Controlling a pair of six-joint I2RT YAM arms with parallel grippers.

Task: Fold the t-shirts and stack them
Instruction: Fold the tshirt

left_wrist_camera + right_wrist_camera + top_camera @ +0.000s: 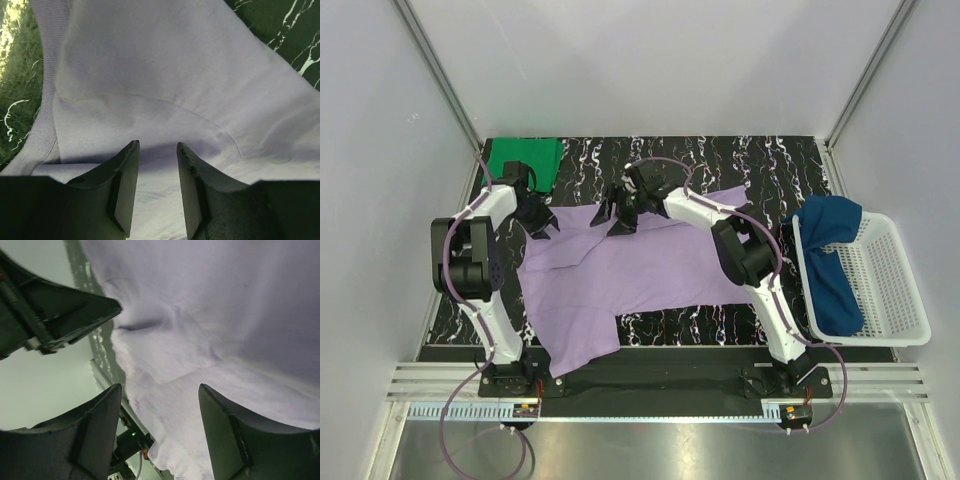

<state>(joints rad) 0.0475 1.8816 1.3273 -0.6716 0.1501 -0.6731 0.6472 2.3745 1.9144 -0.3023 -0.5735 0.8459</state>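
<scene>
Got the lavender t-shirt [610, 275] spread open across the middle of the counter [760, 160], mostly flat. One sleeve reaching the near edge beside the left arm's base, the body stretched out toward the right. Some wrinkling along the far edge.

Seeing the green t-shirt [525, 158] folded flat in the far left corner of the counter, just beyond the lavender one's far left corner.

Dark blue t-shirt [830, 260] draped over the left rim of the white mesh basket [895, 270], part inside, part hanging down the outside. Basket parked off the right end of the counter.

Left end effector [157, 144] low over the lavender cloth at its far left corner. Fingers apart with a narrow gap, cloth showing through the gap, ribbed band running down the left of the wrist view.

Right end effector [160, 387] at the far edge of the same shirt, near the middle. Fingers spread wide, lavender cloth filling the view beyond them.

Cannot tell from any view whether either set of fingertips touches the cloth.

Both end effectors near each other along that far edge.
</scene>
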